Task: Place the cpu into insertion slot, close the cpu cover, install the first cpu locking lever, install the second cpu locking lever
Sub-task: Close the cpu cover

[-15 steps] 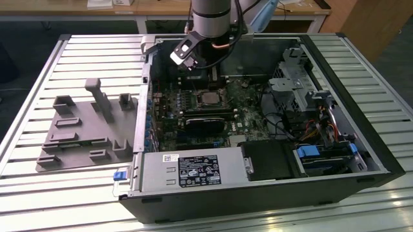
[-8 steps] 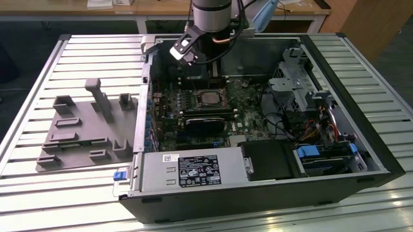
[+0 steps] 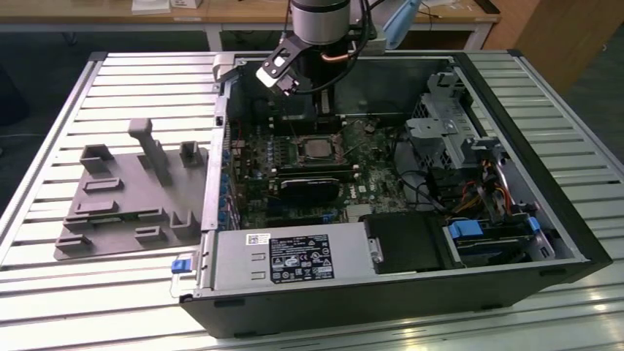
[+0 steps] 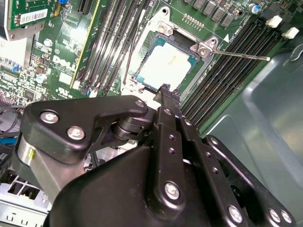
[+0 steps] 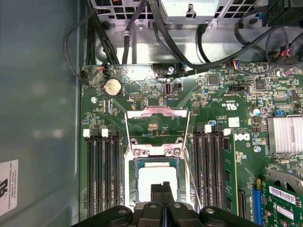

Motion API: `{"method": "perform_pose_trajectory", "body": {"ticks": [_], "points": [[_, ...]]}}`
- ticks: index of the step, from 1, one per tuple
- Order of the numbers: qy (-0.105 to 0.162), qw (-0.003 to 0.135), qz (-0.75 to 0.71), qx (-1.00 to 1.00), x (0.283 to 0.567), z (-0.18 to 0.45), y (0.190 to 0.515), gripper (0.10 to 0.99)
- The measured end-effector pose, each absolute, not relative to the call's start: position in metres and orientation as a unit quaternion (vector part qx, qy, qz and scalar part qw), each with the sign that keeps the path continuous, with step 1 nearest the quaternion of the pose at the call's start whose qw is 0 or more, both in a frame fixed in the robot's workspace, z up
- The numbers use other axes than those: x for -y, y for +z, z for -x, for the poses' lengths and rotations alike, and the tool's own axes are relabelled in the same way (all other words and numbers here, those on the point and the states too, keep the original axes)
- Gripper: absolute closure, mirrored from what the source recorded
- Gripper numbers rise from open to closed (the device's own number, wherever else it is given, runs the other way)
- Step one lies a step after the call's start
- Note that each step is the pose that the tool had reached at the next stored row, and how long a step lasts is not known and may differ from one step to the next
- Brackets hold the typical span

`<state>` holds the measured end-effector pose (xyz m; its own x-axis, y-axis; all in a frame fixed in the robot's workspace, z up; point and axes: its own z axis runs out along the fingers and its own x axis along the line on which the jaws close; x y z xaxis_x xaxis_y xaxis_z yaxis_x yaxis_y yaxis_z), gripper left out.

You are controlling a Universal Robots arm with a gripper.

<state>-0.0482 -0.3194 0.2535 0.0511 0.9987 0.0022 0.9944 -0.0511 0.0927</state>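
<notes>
The cpu lies flat in the insertion slot of the green motherboard, its pale metal top showing in both wrist views. The cpu cover, a silver frame with a square window, is swung open beyond the slot. Thin wire locking levers stand loose beside it, and one lever sticks out sideways. My gripper hangs just over the cpu's near edge, its black fingers pressed together with nothing between them. In the exterior view the gripper reaches down into the case above the slot.
Long black memory slots flank the socket on both sides. A black card lies in front of it, a power supply sits at the case front, and a drive cage and cables are on the exterior view's right. A grey fixture stands outside the case.
</notes>
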Motion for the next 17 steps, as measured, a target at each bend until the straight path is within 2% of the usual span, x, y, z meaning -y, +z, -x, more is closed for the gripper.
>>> {"method": "perform_pose_trajectory", "body": {"ticks": [17], "points": [[0.033,0.033,-0.724,-0.688,0.3194,0.0482,0.258,0.984]]}}
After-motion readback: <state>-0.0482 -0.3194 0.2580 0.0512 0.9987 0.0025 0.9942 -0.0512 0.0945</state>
